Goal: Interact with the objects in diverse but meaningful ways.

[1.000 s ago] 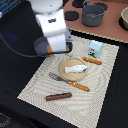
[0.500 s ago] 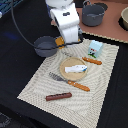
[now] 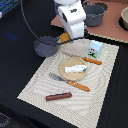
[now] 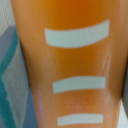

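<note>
pincer is grasping grey saucepan by its orange handle; next, probably lowering it.

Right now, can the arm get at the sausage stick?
Probably not yet: the fingers seem full with the grey saucepan's orange handle. The sausage stick lies uncovered on the placemat, so the path looks free.

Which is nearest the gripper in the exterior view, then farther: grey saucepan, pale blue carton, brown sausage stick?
Measured from the gripper:
1. Grey saucepan, just off the mat toward the exterior view's left.
2. Pale blue carton, toward the exterior view's right.
3. Brown sausage stick, at the mat's near edge.
</note>
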